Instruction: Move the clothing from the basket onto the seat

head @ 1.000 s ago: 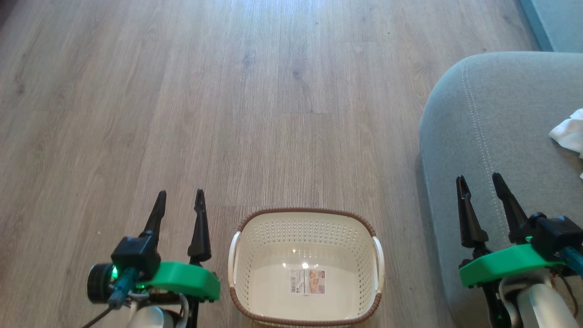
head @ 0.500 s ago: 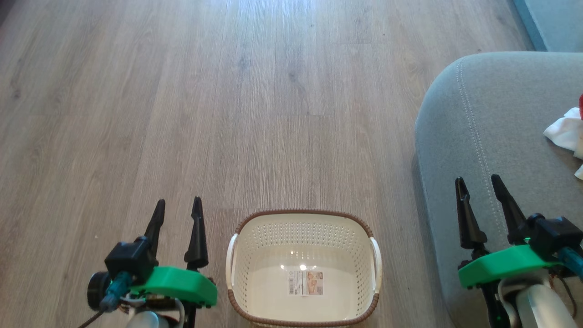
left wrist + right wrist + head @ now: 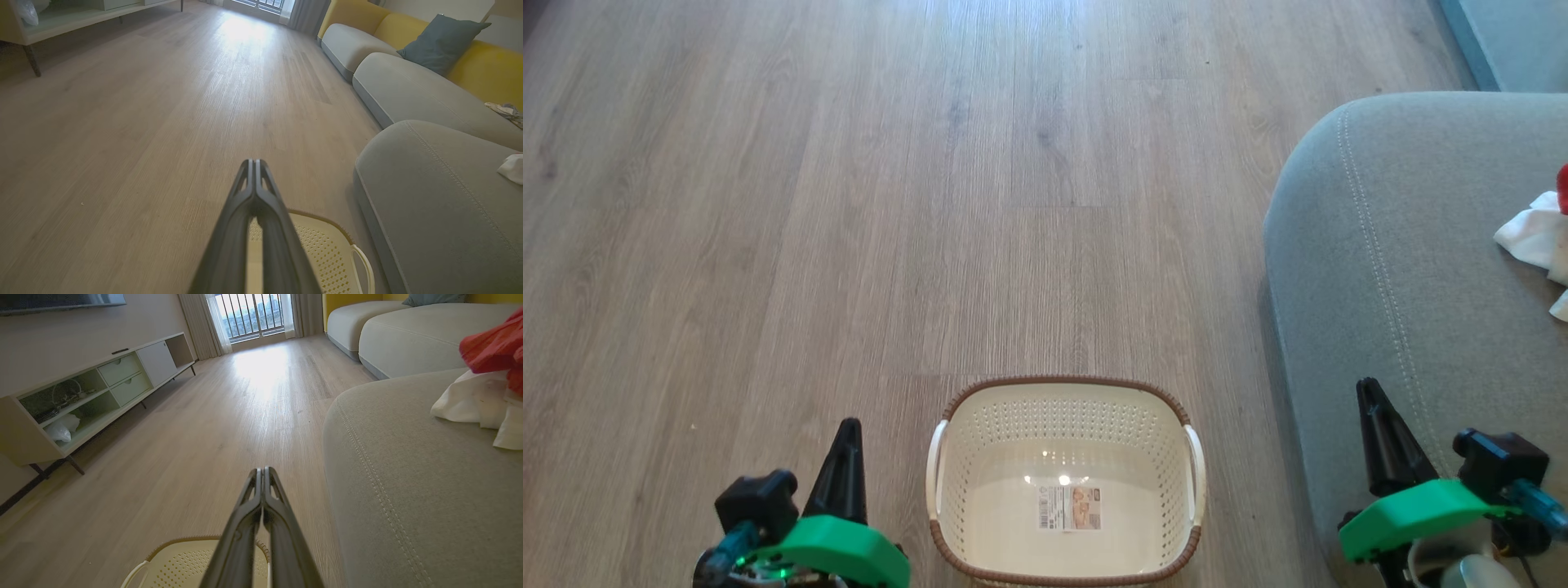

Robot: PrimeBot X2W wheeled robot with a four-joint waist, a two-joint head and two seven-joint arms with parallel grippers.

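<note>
The cream basket point(image 3: 947, 478) stands on the wooden floor at the bottom centre, with just a label sticker on its floor. Red and white clothing point(image 3: 1539, 237) lies on the grey-green seat point(image 3: 1380, 245) at the right edge; it shows again as clothing point(image 3: 486, 375) on the seat point(image 3: 408, 465) in the right wrist view. My left gripper point(image 3: 849, 433) is shut and holds nothing, just left of the basket. My right gripper point(image 3: 1368, 392) is shut and bare over the seat's near edge. Both wrist views show the jaws pressed together, left gripper point(image 3: 254, 162) and right gripper point(image 3: 261, 470).
Wooden floor point(image 3: 931, 204) stretches ahead and to the left. A low TV cabinet point(image 3: 90, 396) lines the left wall. More grey sofa cushions point(image 3: 408, 90) with a yellow back and a dark pillow point(image 3: 441, 41) run along the right.
Both grippers have shut from open and drawn back toward the bottom of the head view. The basket and clothing have stayed put.
</note>
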